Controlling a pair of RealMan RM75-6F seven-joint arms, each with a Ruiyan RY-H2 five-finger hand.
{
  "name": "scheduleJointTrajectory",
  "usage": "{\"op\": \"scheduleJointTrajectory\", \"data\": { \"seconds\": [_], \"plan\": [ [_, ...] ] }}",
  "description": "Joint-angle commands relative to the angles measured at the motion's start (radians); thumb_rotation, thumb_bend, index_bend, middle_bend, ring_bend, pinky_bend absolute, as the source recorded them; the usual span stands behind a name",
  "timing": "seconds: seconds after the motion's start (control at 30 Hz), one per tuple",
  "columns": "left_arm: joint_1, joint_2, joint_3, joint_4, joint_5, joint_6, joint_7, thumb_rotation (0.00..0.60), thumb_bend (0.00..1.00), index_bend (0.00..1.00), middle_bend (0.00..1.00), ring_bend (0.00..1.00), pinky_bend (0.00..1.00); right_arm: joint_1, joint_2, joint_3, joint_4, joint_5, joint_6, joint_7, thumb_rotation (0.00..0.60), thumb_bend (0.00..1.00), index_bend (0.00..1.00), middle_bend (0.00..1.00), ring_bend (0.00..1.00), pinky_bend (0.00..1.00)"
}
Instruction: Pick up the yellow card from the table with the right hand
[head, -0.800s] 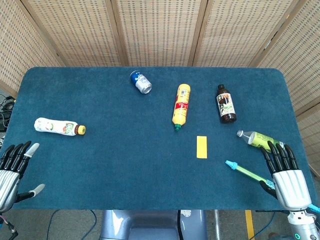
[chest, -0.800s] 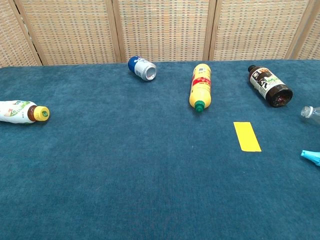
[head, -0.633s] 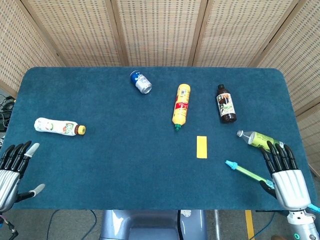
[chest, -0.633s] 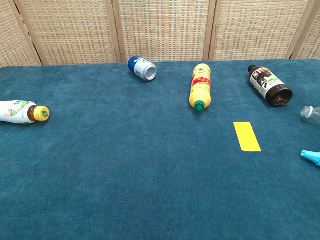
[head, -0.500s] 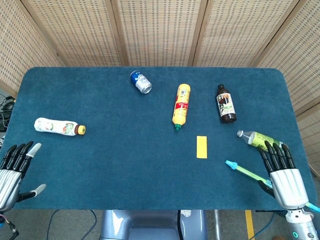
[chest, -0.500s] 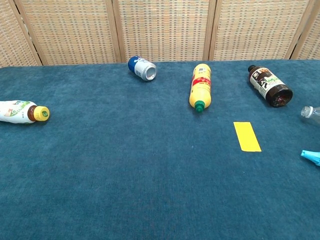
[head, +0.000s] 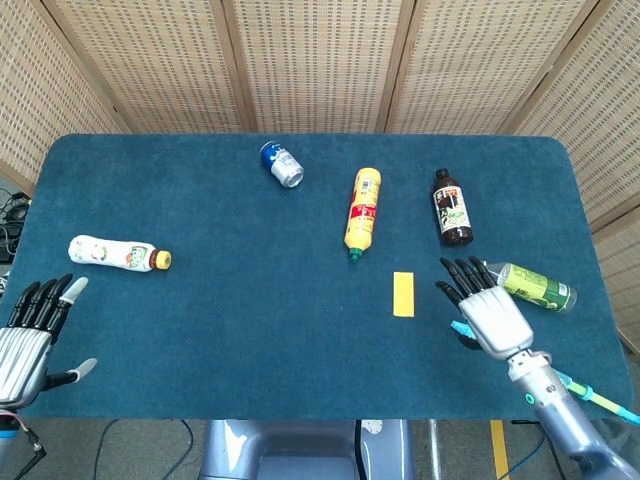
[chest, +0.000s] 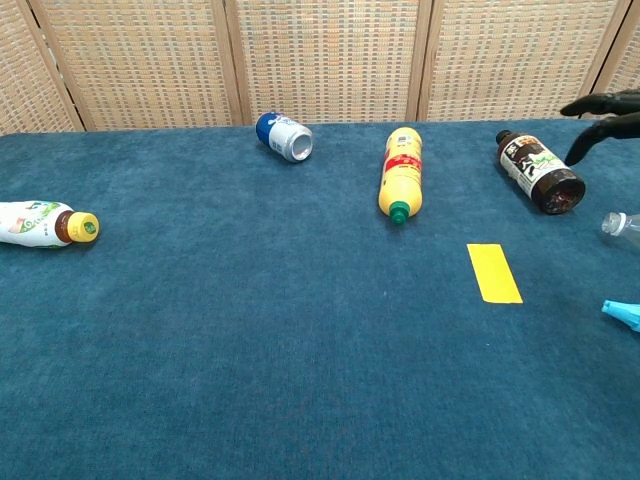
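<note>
The yellow card (head: 403, 293) (chest: 494, 272) lies flat on the blue table, below the tip of a yellow bottle. My right hand (head: 485, 308) hovers just right of the card, fingers spread, holding nothing; only its dark fingertips (chest: 603, 112) show at the right edge of the chest view. My left hand (head: 28, 335) hovers open at the table's front left corner, far from the card.
On the table (head: 250, 320) lie a yellow bottle (head: 362, 209), a dark bottle (head: 451, 208), a blue can (head: 281, 164), a white bottle (head: 118, 253) at the left, a green-labelled bottle (head: 535, 286) and a long green and blue stick at the right.
My right hand has come down and moved left from the table's front right corner to just right of the card. Its fingertips now show in the chest view. The left hand barely moved.
</note>
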Motion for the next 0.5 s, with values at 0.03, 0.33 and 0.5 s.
{"op": "scheduleJointTrajectory", "data": {
  "seconds": [0.03, 0.33, 0.5],
  "plan": [
    [-0.011, -0.010, -0.009, 0.001, -0.027, -0.021, 0.017, 0.600, 0.00, 0.00, 0.00, 0.00, 0.00, 0.097, -0.081, 0.056, 0.041, 0.140, -0.114, -0.045, 0.600, 0.00, 0.32, 0.00, 0.00, 0.00],
    [-0.031, -0.028, -0.022, 0.006, -0.080, -0.060, 0.050, 0.600, 0.00, 0.00, 0.00, 0.00, 0.00, 0.204, -0.243, 0.058, 0.147, 0.299, -0.164, -0.141, 0.600, 0.08, 0.36, 0.00, 0.00, 0.00],
    [-0.036, -0.034, -0.025, 0.008, -0.095, -0.068, 0.061, 0.600, 0.00, 0.00, 0.00, 0.00, 0.00, 0.237, -0.316, 0.045, 0.214, 0.351, -0.164, -0.176, 0.600, 0.12, 0.38, 0.00, 0.00, 0.00]
  ]
}}
